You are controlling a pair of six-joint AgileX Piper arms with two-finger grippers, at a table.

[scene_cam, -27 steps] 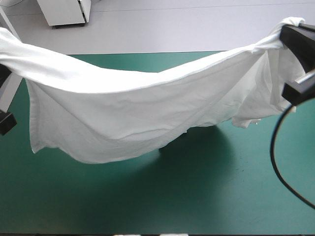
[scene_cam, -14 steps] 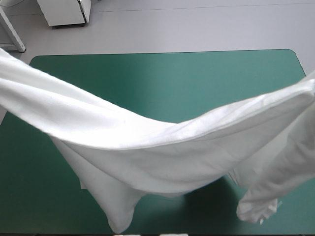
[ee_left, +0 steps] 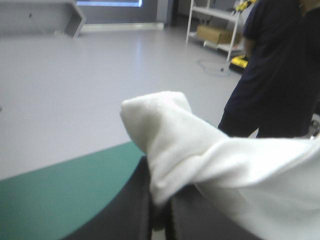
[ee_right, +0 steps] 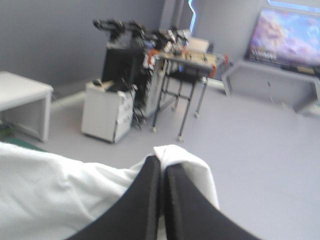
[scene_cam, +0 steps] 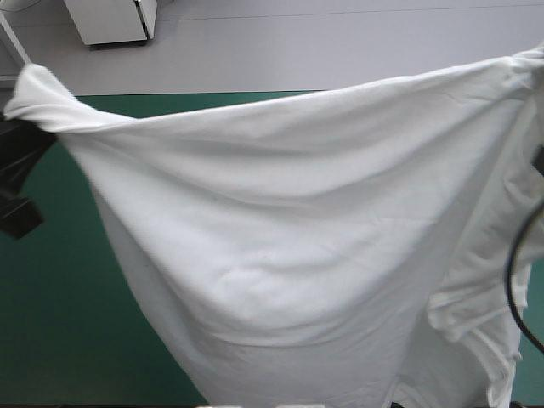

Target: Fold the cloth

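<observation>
L gripper and R gripper both pinch T-shirt corners at 9 and 3 o'clock. Since just before, sag's gone: it hangs spread over teal-green table, so I reckon lay-down's next.

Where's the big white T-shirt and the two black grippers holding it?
White short-sleeved T-shirt (scene_cam: 297, 221): high view, middle of spread cloth.
Left black-fingered gripper (ee_left: 159, 214): left wrist view, between fingertips.
Right black-fingered gripper (ee_right: 161, 169): right wrist view, between fingertips.
</observation>
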